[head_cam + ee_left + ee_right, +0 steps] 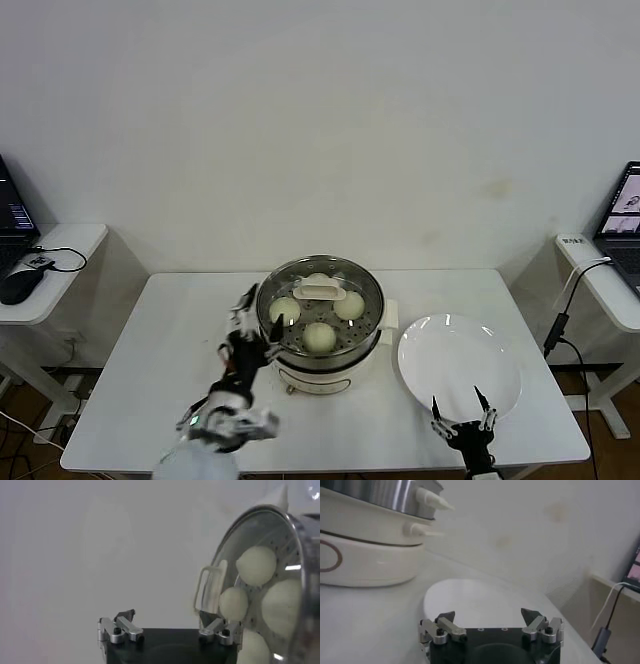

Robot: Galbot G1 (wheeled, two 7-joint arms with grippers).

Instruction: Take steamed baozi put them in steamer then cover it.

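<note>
The steamer [325, 372], a shiny steel pot on a white base, stands at the table's centre. The clear glass cover [300, 272] with its cream bar handle [318, 292] lies on it. Several baozi [319, 338] show through the glass on the perforated tray. My left gripper [258, 316] is open and empty, right beside the steamer's left rim. In the left wrist view my gripper [166, 616] is open next to the cover [260, 535] and handle [210, 590], with baozi [256, 565] behind the glass. My right gripper [460, 410] is open and empty at the plate's front edge.
A flat white plate [460, 365] lies bare right of the steamer; it also shows in the right wrist view [485, 597] ahead of my open gripper [488, 615], with the steamer's base [365, 555] beyond. Side tables with laptops, a mouse [20, 285] and cables [560, 320] flank the white table [150, 380].
</note>
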